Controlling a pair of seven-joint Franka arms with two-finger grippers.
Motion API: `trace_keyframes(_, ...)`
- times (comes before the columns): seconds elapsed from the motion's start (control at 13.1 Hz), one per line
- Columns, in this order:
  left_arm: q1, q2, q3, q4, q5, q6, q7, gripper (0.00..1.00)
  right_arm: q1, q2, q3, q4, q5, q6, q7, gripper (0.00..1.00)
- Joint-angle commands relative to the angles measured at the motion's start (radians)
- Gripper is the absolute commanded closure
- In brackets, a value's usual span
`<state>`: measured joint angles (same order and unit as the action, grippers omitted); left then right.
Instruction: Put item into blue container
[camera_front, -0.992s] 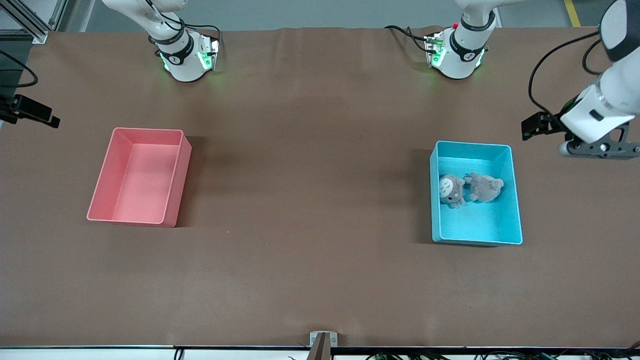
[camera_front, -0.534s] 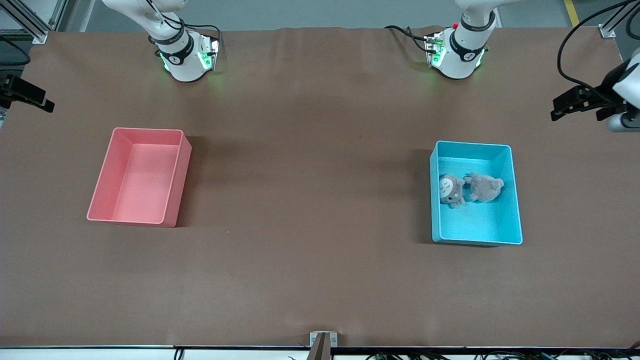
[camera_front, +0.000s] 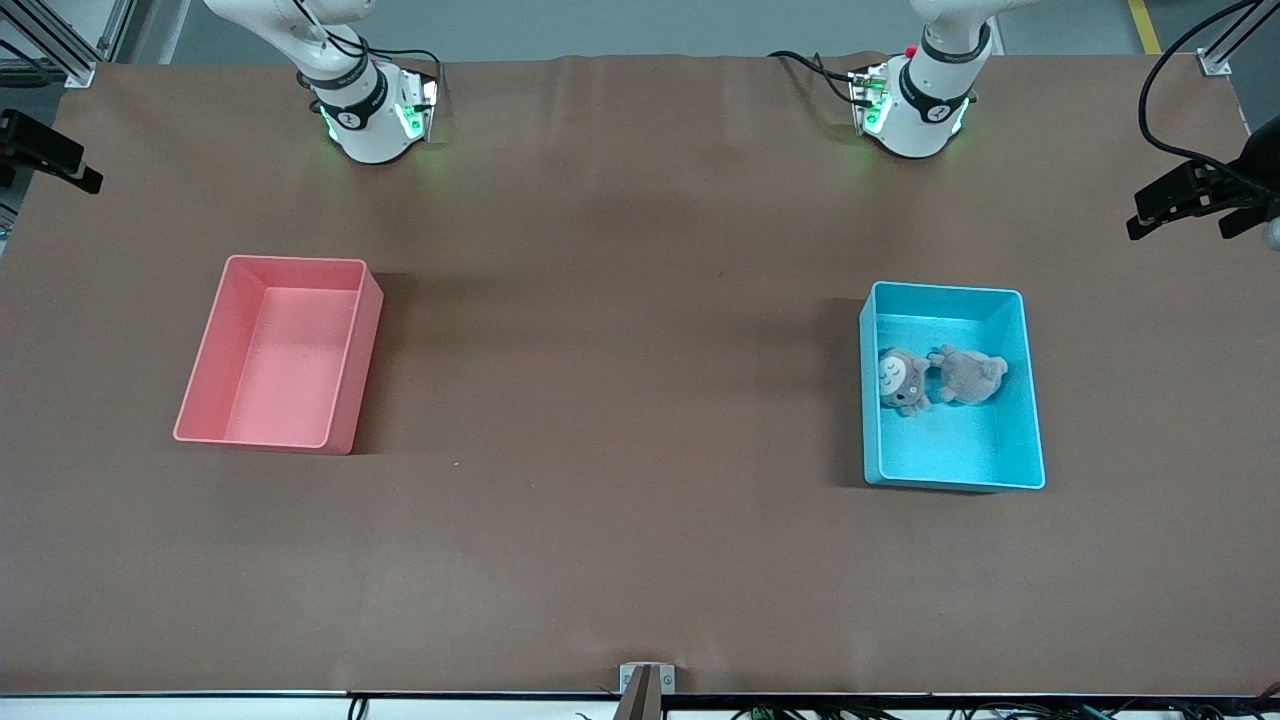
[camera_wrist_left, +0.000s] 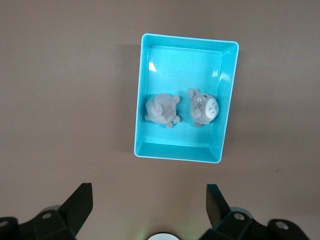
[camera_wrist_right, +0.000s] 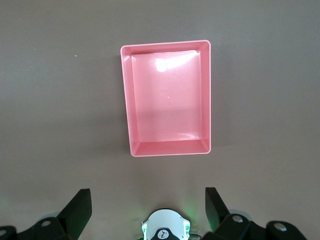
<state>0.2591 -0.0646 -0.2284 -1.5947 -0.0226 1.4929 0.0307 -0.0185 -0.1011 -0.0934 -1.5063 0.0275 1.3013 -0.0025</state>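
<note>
While both arms hang high above the table (camera_front: 620, 560), the left gripper (camera_wrist_left: 149, 210) has its fingers (camera_wrist_left: 80, 205) spread wide apart and holds nothing. It hovers over bare brown table at the left arm's end, close to the table's edge. The right gripper (camera_wrist_right: 147, 210) is likewise spread wide and empty, up over the right arm's end.

Below the left gripper and a little toward the table's middle sits the blue container (camera_front: 1033, 440), with open table on every side of it. Under the right gripper sits the pink bin (camera_front: 365, 370), well apart from the blue one, with a broad bare stretch between them.

Compared with a second ago, the left gripper has pulled away from beside the blue container toward the table's edge; the bins have not shifted.

Inside the blue container lie two small grey plush toys (camera_front: 940, 378), side by side with a small gap between them, near the wall that faces the pink bin.
</note>
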Motion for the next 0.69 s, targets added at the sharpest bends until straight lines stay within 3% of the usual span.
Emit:
trace_keyframes(0.0, 0.006, -0.004, -0.008, 0.006, -0.010, 0.001, 0.000, 0.00, 0.011, -0.019, 0.001, 0.021, 0.009, -0.025, -0.007, 0.00)
trace_keyframes(0.61, 0.003, 0.002, -0.008, 0.005, -0.008, 0.023, 0.001, 0.00, 0.006, -0.011, -0.003, 0.023, -0.001, -0.020, -0.100, 0.00)
